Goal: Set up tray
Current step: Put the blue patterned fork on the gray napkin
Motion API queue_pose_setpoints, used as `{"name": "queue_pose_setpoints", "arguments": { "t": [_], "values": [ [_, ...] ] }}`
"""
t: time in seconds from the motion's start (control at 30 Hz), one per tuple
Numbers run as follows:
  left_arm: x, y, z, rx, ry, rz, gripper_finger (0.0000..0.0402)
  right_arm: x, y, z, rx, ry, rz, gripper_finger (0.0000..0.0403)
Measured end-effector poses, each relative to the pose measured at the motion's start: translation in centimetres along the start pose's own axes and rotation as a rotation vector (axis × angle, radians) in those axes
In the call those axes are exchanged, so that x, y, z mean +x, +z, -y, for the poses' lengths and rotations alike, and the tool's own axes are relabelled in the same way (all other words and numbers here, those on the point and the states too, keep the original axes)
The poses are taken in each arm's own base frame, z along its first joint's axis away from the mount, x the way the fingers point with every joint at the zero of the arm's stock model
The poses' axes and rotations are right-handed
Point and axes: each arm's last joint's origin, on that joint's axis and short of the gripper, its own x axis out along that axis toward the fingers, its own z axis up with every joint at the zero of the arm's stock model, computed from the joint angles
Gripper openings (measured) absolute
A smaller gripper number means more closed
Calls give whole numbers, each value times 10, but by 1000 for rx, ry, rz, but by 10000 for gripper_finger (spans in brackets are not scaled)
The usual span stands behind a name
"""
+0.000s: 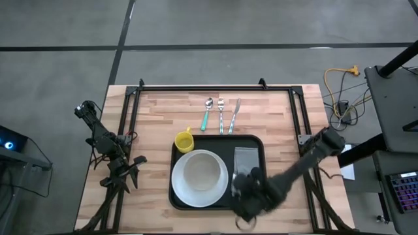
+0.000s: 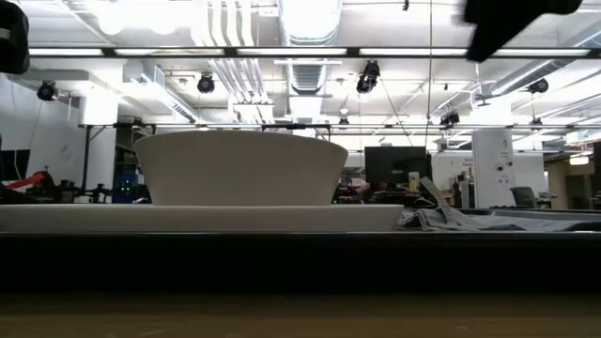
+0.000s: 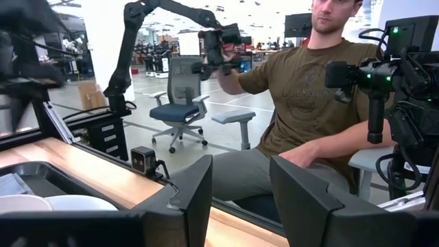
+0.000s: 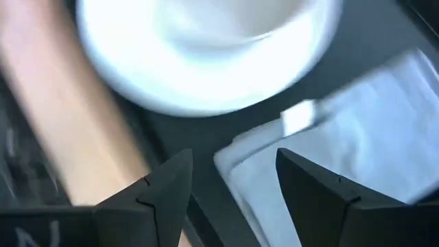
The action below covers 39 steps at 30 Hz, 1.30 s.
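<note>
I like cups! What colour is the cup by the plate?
Yellow. The cup shows best in the high view.

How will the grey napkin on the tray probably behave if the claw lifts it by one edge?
The napkin looks like thin folded cloth, so it would probably droop and unfold. Its rumpled edge in the low view suggests softness. It seems light, and could slide on the smooth tray.

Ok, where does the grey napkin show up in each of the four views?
High view: napkin on the tray's right side, beside the white plate.
Low view: crumpled at right, beyond the plate's edge.
Left wrist view: a corner at the far left.
Right wrist view: pale folded cloth below the gripper.
Shared landmark: the plate.
</note>
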Motion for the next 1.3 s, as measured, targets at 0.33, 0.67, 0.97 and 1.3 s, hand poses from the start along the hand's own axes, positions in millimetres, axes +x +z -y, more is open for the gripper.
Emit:
{"name": "queue_pose_setpoints", "arguments": {
  "t": [0.33, 0.67, 0.97, 1.3],
  "values": [
    [0, 0, 0, 0, 0, -1, 132, 35, 113, 64, 445, -54, -106, 205],
    [0, 0, 0, 0, 1, 0, 132, 61, 183, 123, 652, -30, -60, 206],
    [0, 0, 0, 0, 1, 0, 132, 82, 233, 188, 703, 79, -96, 206],
    [0, 0, 0, 0, 0, -1, 132, 86, 250, 231, 745, 40, -72, 206]
  ]
}}
